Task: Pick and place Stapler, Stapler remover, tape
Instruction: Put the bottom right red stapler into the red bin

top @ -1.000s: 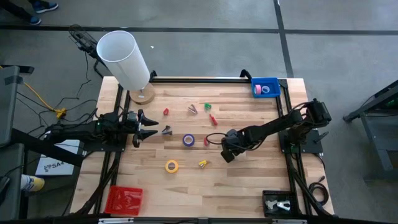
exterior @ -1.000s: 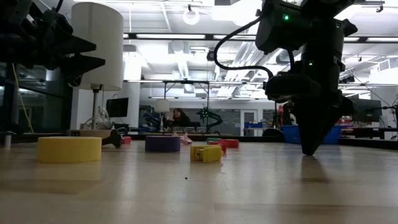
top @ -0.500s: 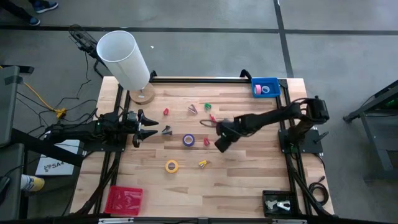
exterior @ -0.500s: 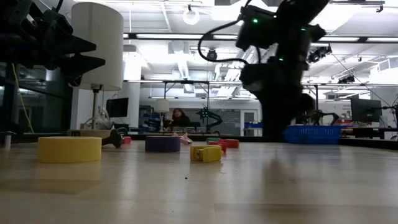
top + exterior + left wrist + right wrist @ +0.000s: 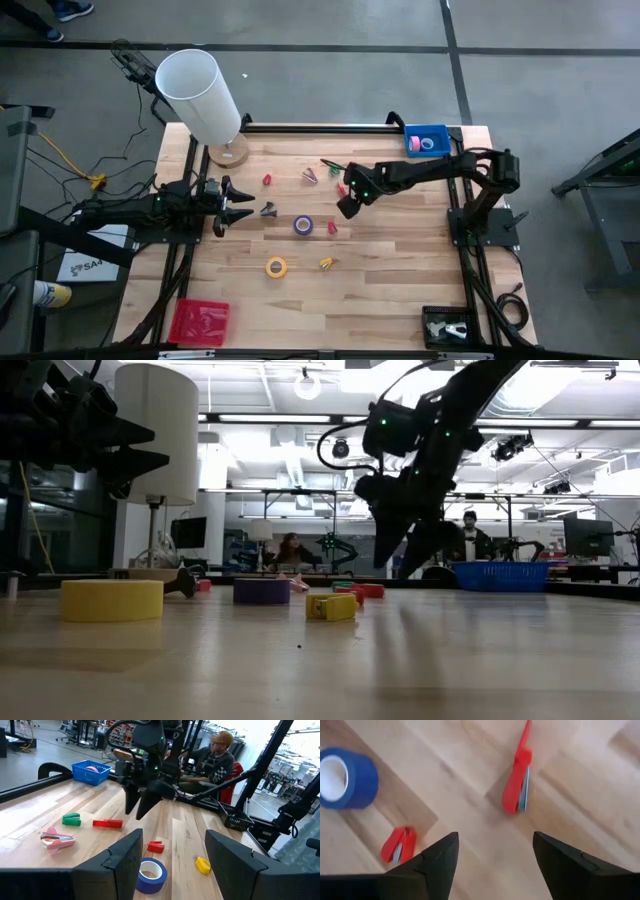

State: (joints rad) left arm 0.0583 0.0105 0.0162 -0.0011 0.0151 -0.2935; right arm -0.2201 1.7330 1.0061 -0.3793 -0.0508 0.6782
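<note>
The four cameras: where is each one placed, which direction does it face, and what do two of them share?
High: overhead, straight down; both arms, right gripper.
Low: table height, facing the room; yellow tape, both arms.
Left wrist: across the table; own fingers, right arm.
Right wrist: down at the wood; own fingers, red stapler.
Both wrist views share the blue tape.

Robotics lab: workbenches (image 5: 300,495), monitors (image 5: 585,538), ceiling strip lights (image 5: 270,418).

We see the red stapler (image 5: 518,774) cut off at twelve o'clock in the right wrist view. In the high view, the pink roll (image 5: 427,144) inside the blue basket (image 5: 441,133) is too small for detail.
</note>
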